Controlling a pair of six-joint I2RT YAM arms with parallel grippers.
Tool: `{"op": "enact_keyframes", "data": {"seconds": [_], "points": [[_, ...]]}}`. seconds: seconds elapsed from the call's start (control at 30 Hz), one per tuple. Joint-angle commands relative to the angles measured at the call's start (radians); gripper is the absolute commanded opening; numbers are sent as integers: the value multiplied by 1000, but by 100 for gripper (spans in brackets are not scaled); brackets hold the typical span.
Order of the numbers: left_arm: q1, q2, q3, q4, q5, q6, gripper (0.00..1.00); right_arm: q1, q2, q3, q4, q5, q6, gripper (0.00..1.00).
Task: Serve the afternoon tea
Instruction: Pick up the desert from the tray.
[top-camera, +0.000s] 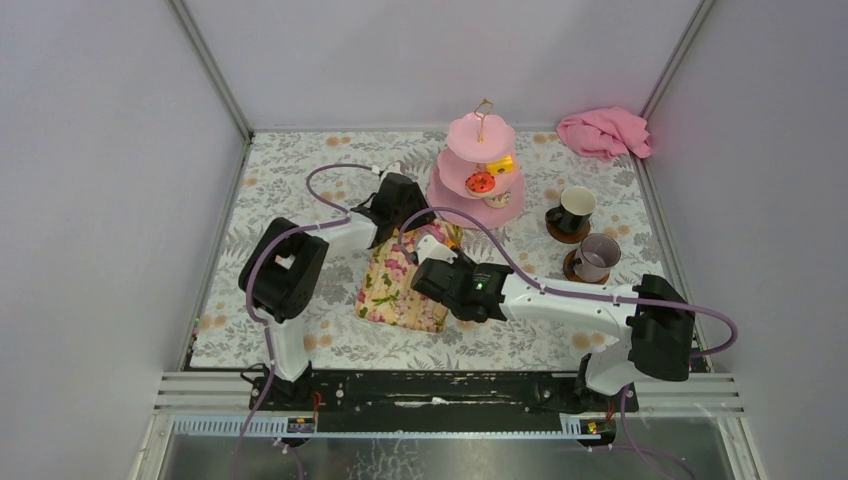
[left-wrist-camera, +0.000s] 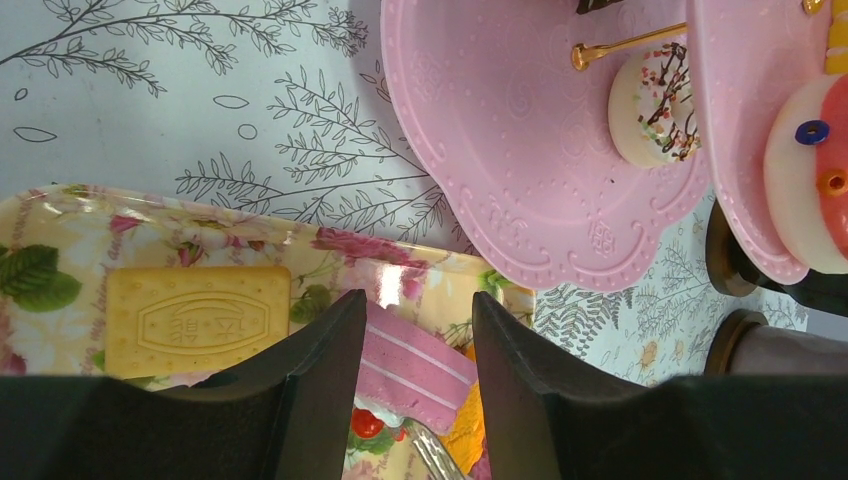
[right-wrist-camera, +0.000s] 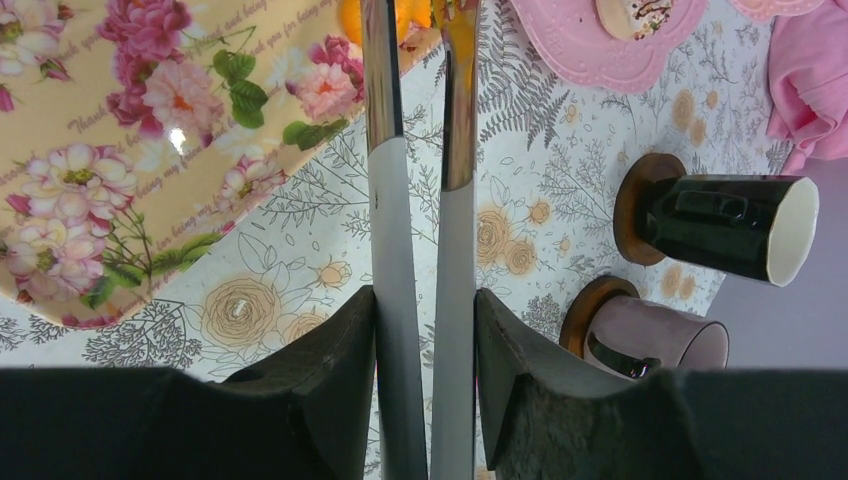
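Pale walls (top-camera: 100, 150) enclose the leaf-printed tablecloth (top-camera: 300, 180). The left gripper (left-wrist-camera: 418, 305) gapes over a pink cake (left-wrist-camera: 415, 365) on the floral tray (left-wrist-camera: 60, 220) (pink stand (left-wrist-camera: 500, 150) just beyond); the right gripper (right-wrist-camera: 425, 300) clamps metal tongs (right-wrist-camera: 392, 200), left of the black mug (right-wrist-camera: 720, 225).

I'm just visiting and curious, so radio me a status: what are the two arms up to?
Right gripper shut on metal tongs, tips at pink cake. Left gripper open over pink cake on floral tray. No obstruction seen.

The floral tray (right-wrist-camera: 120, 150) and black mug (right-wrist-camera: 720, 225) look glossy, the tongs (right-wrist-camera: 392, 220) polished metal.
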Motion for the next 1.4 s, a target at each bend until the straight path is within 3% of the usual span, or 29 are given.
{"op": "enact_keyframes", "data": {"seconds": [0.0, 0.4, 0.8, 0.97, 1.37], "points": [[-4, 19, 32, 3, 13, 27, 50, -2, -31, -7, 34, 16, -7, 44], [-4, 58, 66, 2, 35, 42, 51, -25, -7, -39, 87, -22, -31, 45], [-3, 89, 121, -13, 52, 55, 50, -62, 25, -44, 123, -92, -43, 40], [-1, 81, 123, -11, 40, 47, 50, -72, 40, -36, 120, -96, -40, 30], [51, -73, 52, -1, -148, -34, 51, -73, 12, 12, 120, -60, -51, 13]]}}
